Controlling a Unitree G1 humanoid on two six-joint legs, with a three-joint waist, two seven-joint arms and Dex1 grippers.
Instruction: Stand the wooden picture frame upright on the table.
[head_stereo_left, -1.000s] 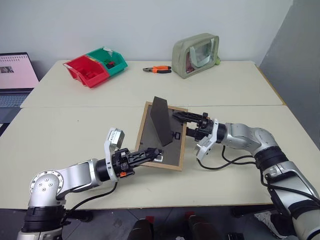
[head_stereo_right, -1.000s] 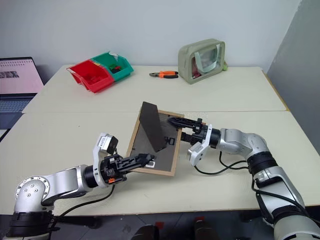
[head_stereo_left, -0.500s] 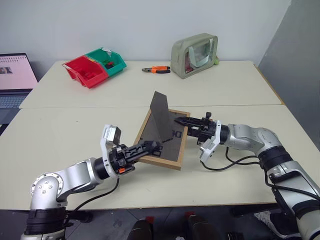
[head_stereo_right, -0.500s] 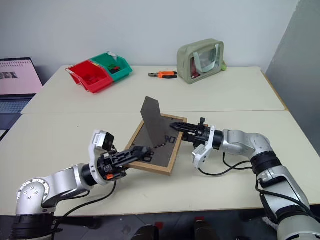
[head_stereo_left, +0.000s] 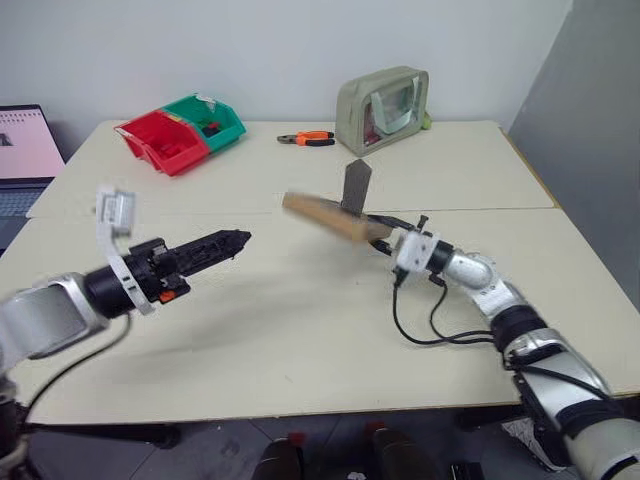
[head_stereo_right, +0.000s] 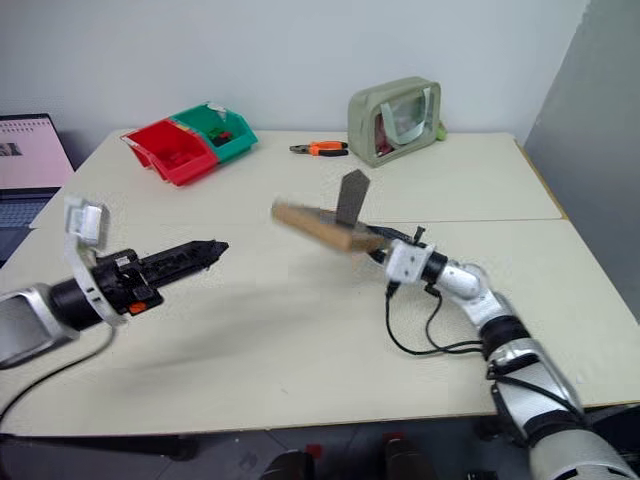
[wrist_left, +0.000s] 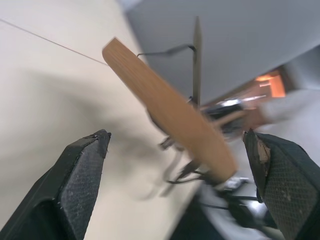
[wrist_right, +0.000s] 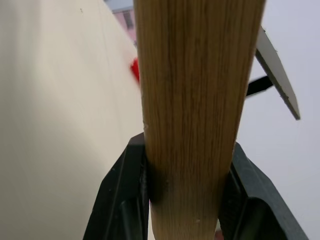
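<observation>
Progress: wooden picture frame (head_stereo_left: 325, 216) is off the tabletop (head_stereo_left: 300, 330), held in the air above the seam, its fold-out stand (head_stereo_left: 356, 184) sticking up from the back; it is not yet standing.
Right hand: right hand (head_stereo_left: 385, 233) is clamped on one edge of the frame, a black finger (wrist_right: 125, 195) on each side of the wood.
Left hand: left hand (head_stereo_left: 232, 240) hangs well apart from the frame, fingers (wrist_left: 82, 175) spread wide and holding nothing.
Left to do: by my reading, the frame has yet to be turned upright, set down on its lower edge and stand, then released.
Head views: show the frame's height over the tabletop and both arms.
Right wrist view: shows the grip itself on the wooden edge.
Left wrist view: shows the frame tilted, edge-on, between its empty fingers.
</observation>
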